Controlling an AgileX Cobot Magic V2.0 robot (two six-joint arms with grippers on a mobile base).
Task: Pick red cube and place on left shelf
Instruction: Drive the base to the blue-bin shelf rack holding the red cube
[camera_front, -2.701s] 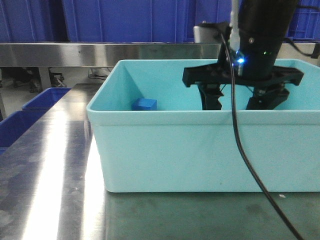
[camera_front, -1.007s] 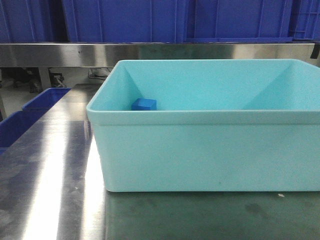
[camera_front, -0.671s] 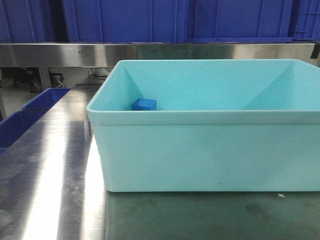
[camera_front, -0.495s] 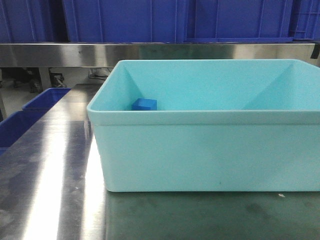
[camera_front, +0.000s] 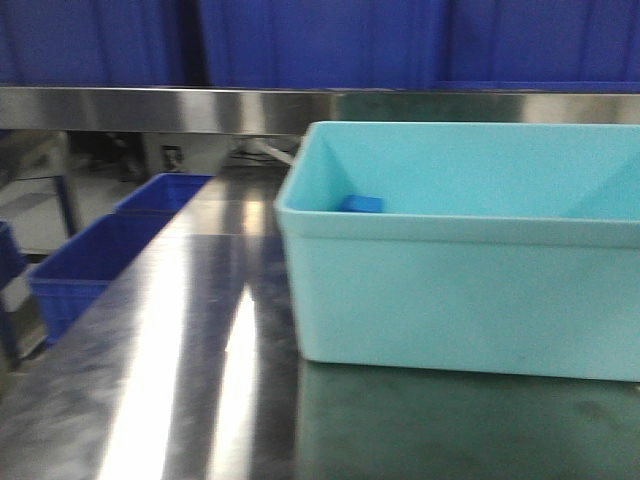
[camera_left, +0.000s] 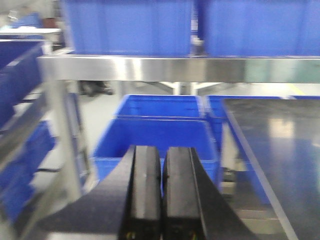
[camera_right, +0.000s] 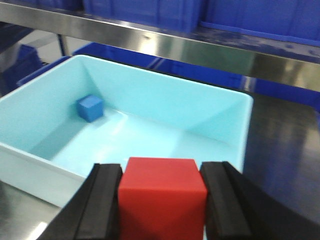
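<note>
**Front view swung left, arm gone from the bin, red cube held aloft**

Since the earliest frame the front camera's view had shifted, so the teal bin (camera_front: 450, 290) sat further right and the right arm no longer stood inside it. The right gripper (camera_right: 162, 200) was clamped on the red cube (camera_right: 162, 187), one finger against each side, hanging outside the near wall of the bin. The left gripper (camera_left: 161, 185) had its fingers pressed together with nothing between them, and it faced the steel shelf (camera_left: 150, 68) and the blue crates (camera_left: 155, 135) under it.

The carry was the step in hand. To do it well, the squeeze probably needed to stay firm and the cube level, lifted clear of the bin rim before any sideways travel. The cube should then have come down flat on the shelf before release. Which ledge counted as the left shelf could not be told for certain.

By count there were one red cube, one blue cube (camera_right: 90, 107) left in the bin's far corner, one teal bin and two grippers. The front view showed at least two low blue crates at the left.
</note>
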